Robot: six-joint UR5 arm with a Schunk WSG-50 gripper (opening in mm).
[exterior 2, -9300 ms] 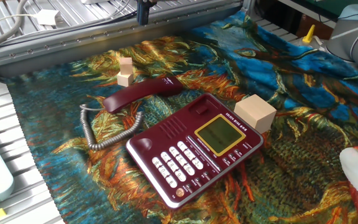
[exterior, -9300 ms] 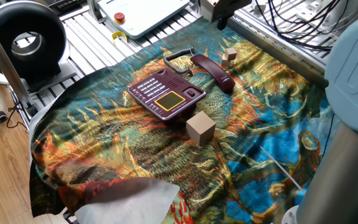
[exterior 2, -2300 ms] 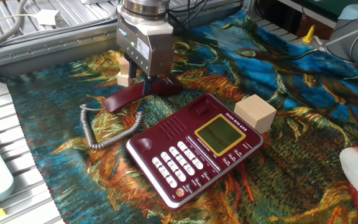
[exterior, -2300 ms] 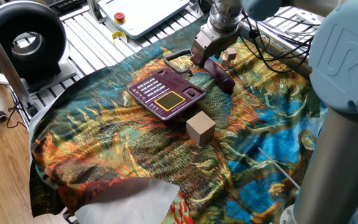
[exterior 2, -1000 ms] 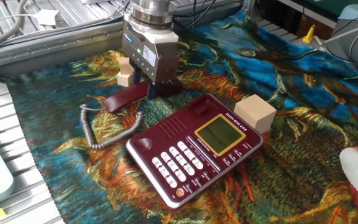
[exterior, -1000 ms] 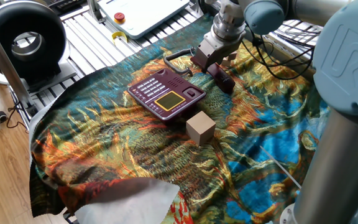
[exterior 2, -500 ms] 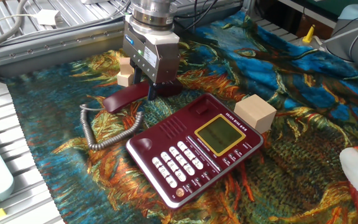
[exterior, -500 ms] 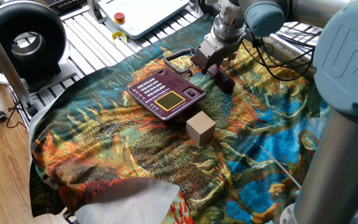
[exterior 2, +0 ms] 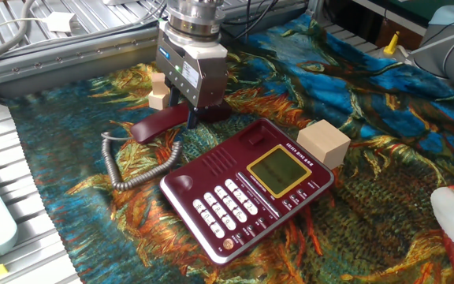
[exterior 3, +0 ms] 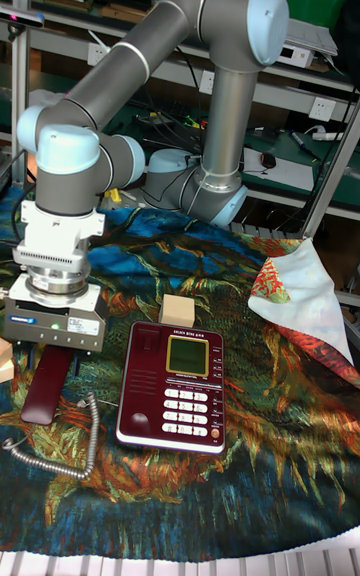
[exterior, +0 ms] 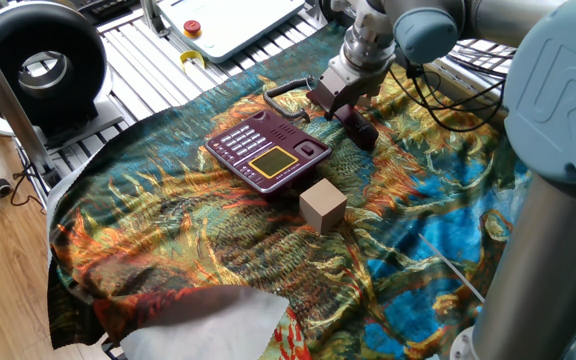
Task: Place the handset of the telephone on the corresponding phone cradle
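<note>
The maroon handset [exterior 2: 152, 126] [exterior: 361, 128] [exterior 3: 44, 388] lies on the patterned cloth just behind the telephone [exterior 2: 247, 185] [exterior: 268, 150] [exterior 3: 172, 386]. My gripper [exterior 2: 187, 117] [exterior: 340, 103] [exterior 3: 55, 348] points straight down over the handset's middle. Its fingers sit on either side of the bar and are open around it. The handset still rests on the cloth. The phone cradle [exterior 2: 215, 162] [exterior 3: 140, 376], the recessed strip on the base's side nearest the handset, holds nothing. A grey coiled cord [exterior 2: 132, 170] runs from the handset towards the base.
A large tan cube [exterior 2: 323, 143] [exterior: 322, 205] stands right beside the base. Two small stacked wooden blocks [exterior 2: 158, 88] sit just behind the gripper. Metal rails [exterior 2: 93, 55] border the cloth at the back. A white cloth [exterior 3: 300, 296] lies at one edge.
The gripper came straight down onto the handset and opened over it. Over the last second it has hardly moved, and the handset has stayed put.
</note>
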